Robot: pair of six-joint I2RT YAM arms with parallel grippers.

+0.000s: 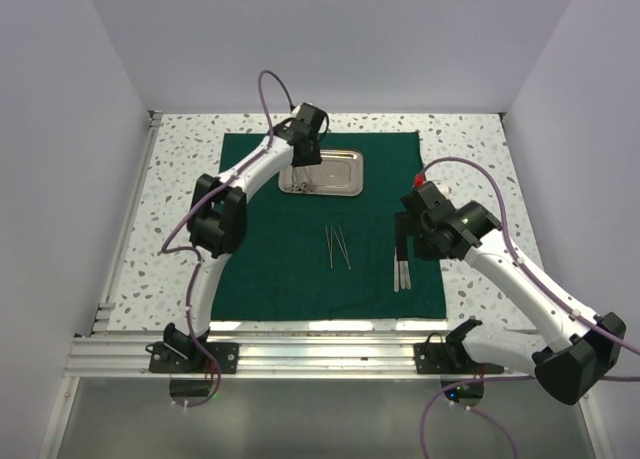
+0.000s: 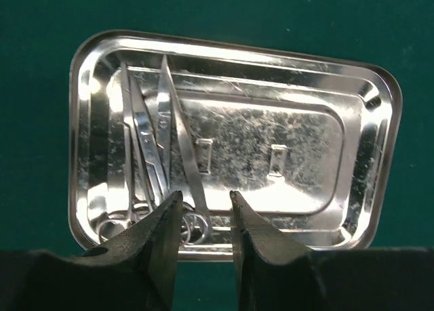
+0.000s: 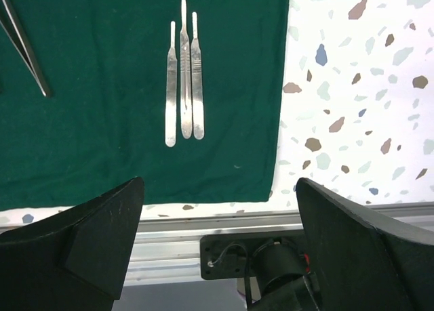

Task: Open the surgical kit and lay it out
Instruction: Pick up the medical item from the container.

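The dark green cloth (image 1: 280, 269) lies spread flat on the table. The steel tray (image 1: 345, 169) sits on its far part and holds several slim instruments (image 2: 152, 141) on its left side, with ring handles near my fingertips. My left gripper (image 1: 303, 169) hangs over the tray's left part; in the left wrist view it (image 2: 205, 199) is slightly open with nothing gripped. Two pairs of forceps (image 1: 338, 247) lie mid-cloth. Three scalpel handles (image 3: 183, 74) lie side by side near the cloth's right edge. My right gripper (image 3: 220, 189) is wide open and empty, just above them (image 1: 405, 247).
The cloth's right edge (image 3: 281, 121) meets bare speckled tabletop (image 3: 359, 87). An aluminium rail (image 3: 176, 236) runs along the table's near edge, with the arm mounts on it. White walls enclose the table on three sides.
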